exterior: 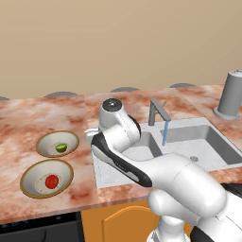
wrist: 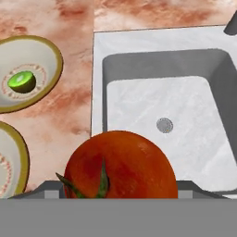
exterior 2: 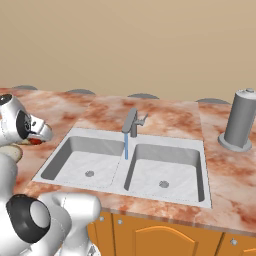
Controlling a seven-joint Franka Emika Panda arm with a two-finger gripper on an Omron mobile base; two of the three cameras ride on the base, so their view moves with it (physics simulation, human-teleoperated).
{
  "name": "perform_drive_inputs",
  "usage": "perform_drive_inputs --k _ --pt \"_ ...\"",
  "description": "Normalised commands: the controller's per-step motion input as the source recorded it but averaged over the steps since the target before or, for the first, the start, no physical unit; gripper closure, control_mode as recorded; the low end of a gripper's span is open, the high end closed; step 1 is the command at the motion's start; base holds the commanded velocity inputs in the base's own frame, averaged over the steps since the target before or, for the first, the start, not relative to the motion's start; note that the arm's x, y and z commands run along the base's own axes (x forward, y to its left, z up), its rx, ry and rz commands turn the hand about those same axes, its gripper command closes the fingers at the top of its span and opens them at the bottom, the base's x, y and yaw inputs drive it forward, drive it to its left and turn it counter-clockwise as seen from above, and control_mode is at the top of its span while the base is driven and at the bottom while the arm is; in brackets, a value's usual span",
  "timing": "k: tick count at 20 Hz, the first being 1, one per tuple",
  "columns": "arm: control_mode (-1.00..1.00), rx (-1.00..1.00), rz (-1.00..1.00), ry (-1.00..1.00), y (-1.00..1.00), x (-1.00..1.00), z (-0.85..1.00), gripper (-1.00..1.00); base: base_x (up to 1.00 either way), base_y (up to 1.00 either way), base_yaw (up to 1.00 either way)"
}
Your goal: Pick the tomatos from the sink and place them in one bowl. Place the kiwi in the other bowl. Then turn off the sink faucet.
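Marble counter [exterior: 28,118] carries no readable writing, and low in the hand view a tomato [wrist: 121,164] sits clamped in the gripper [wrist: 121,194], fingertips hidden, over the sink [wrist: 99,51] rim.

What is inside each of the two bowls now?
The far bowl holds the kiwi. The near bowl holds one tomato. A second tomato sits at the tool, above the counter, and hides part of the sink in the hand view.

Marble counter [exterior: 28,118]: two bowls [exterior: 57,143] [exterior: 46,177] left of sink [exterior: 198,142]; grey canister [exterior: 232,94], perhaps, right.
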Motion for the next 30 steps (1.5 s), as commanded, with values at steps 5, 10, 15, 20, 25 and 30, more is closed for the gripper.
perform_drive_inputs --k 5,10,15,20,25,30 --pt "-1.00 -0.03 0.17 0.05 0.77 -0.39 0.00 1.00 0.00 0.00 0.00" --pt "-1.00 -0.02 0.17 0.08 0.82 -0.15 0.00 1.00 0.00 0.00 0.00" --pt "-1.00 -0.01 0.16 0.12 0.76 -0.02 0.00 1.00 0.00 0.00 0.00" --pt "-1.00 -0.02 0.11 0.11 0.54 0.00 -0.14 1.00 0.00 0.00 0.00" --pt "-1.00 -0.09 0.04 0.01 0.12 0.00 -0.35 1.00 0.00 0.00 0.00" --pt "-1.00 -0.07 0.00 0.02 0.05 0.07 -0.40 1.00 0.00 0.00 0.00"
